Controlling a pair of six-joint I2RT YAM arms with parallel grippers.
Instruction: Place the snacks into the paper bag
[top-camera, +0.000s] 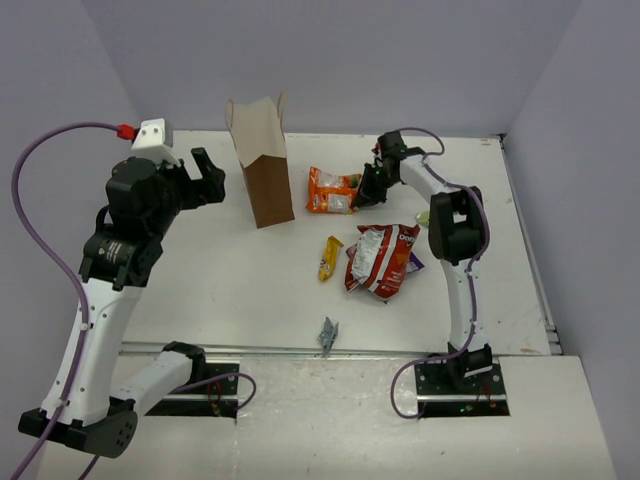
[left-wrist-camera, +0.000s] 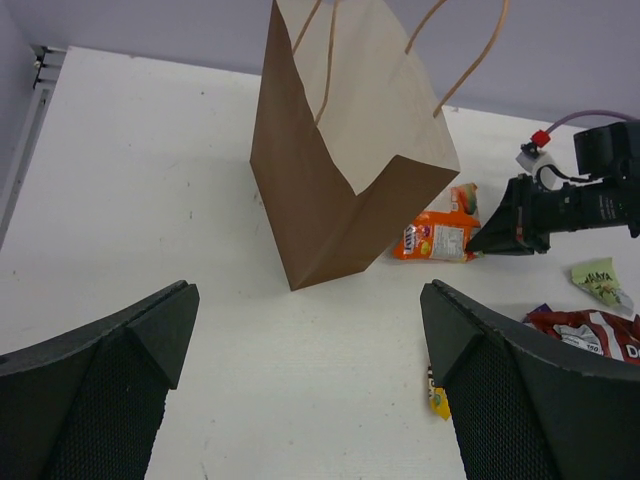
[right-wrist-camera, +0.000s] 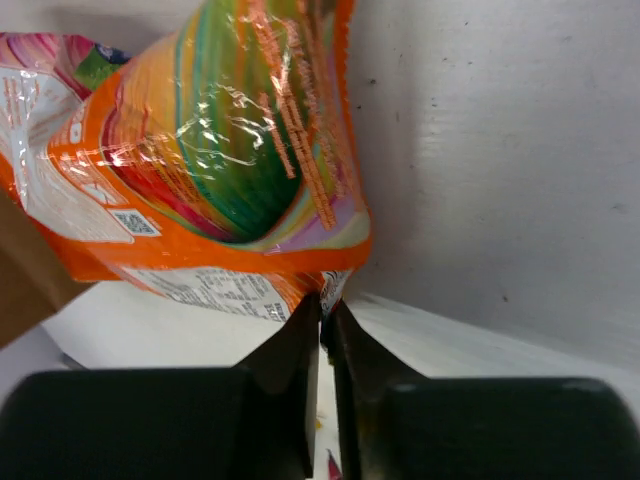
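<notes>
Right gripper (right-wrist-camera: 325, 305) pinches the corner seam of the orange packet (right-wrist-camera: 230, 150), its two black fingers drawn almost together on the foil. Seen from above, the packet sits at 3 o'clock from the paper bag (top-camera: 262, 170), near its base. The bag stands upright with its mouth open, at about 11 o'clock from the middle of the table (top-camera: 200, 290). Left gripper (top-camera: 205, 175) hovers at 9 o'clock from the bag, fingers spread wide and holding nothing. At 5 o'clock from the orange packet lies the red-and-white chip bag (top-camera: 380, 258), with the yellow bar (top-camera: 330, 257) just at its 9 o'clock. A purple packet (top-camera: 416, 264) peeks from its 3 o'clock edge, and the pale green packet (left-wrist-camera: 598, 280) lies at its 1 o'clock. A grey scrap (top-camera: 327, 335) lies at 6 o'clock, by the table's near edge
</notes>
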